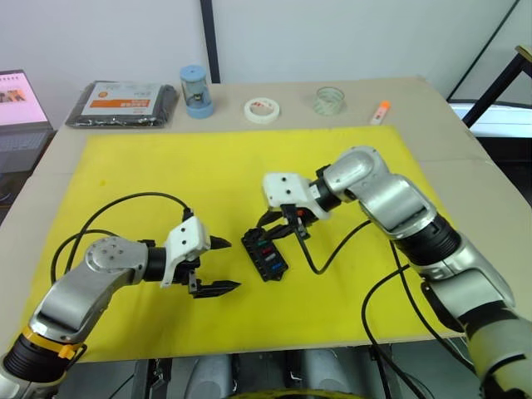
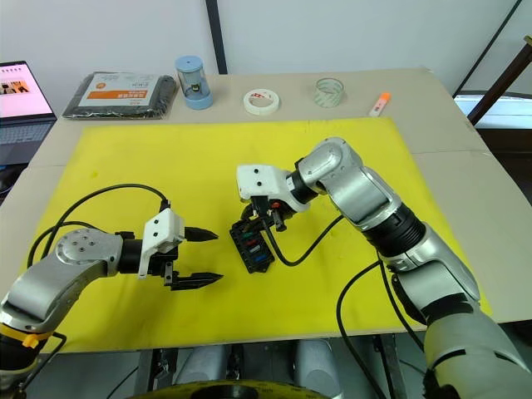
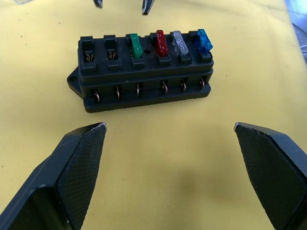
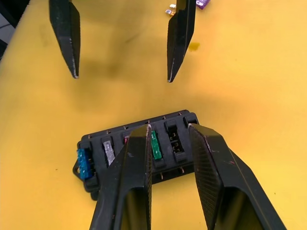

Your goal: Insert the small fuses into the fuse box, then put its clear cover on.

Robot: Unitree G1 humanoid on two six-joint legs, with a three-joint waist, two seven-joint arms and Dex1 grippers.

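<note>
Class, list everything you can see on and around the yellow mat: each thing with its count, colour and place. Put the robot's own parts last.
fuse box: one, black, mid-mat.
seated fuses: four, green, red, white, blue, in one row; two slots beside them empty.
loose fuses: at least two, purple and yellow, on the mat beyond the left gripper.
mat: one, yellow, on the table.
packet: one, black with orange label, far left.
canister: one, blue, beside the packet.
tape rolls: two, white and clear, far edge.
laptop: one, table's left.
left gripper: open, near the box.
right gripper: closing, over the box.
</note>
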